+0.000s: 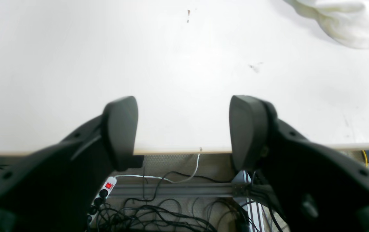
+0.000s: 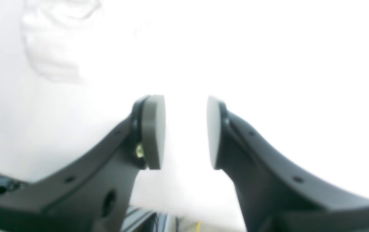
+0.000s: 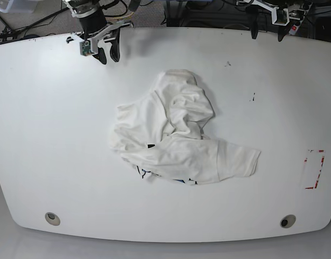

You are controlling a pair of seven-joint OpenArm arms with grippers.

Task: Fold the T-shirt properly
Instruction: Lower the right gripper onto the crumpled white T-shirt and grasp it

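**Spread the shirt flat before you try any fold**

Start with the counter (image 3: 41,135): it is wide, white and bare apart from a few small marks and a red-edged outline near one end, so you have room on every side to lay the garment out.

The T-shirt (image 3: 176,135) lies crumpled in the middle of it, well apart from both arms. It is bunched into a mound at the far side, with a flatter panel and what looks like one sleeve trailing toward the near side. Only a sliver of dark and blue print peeks from under the near hem, so the printed front probably faces down or is tucked inside. My reading is that nothing has been folded yet and that flattening comes first.

Your left hand (image 1: 183,129) hovers over the far rim of the counter, fingers spread wide and empty; the shirt shows only in the corner of its view. Your right hand (image 2: 186,132) is also empty, its pads parted by a narrower gap, above bare counter with the cloth blurred off to one side.

Bring both in toward the mound. Pinch single layers at two separated points, ideally shoulders or hem corners, then lift and draw apart gently so the cloth unrolls rather than drags.
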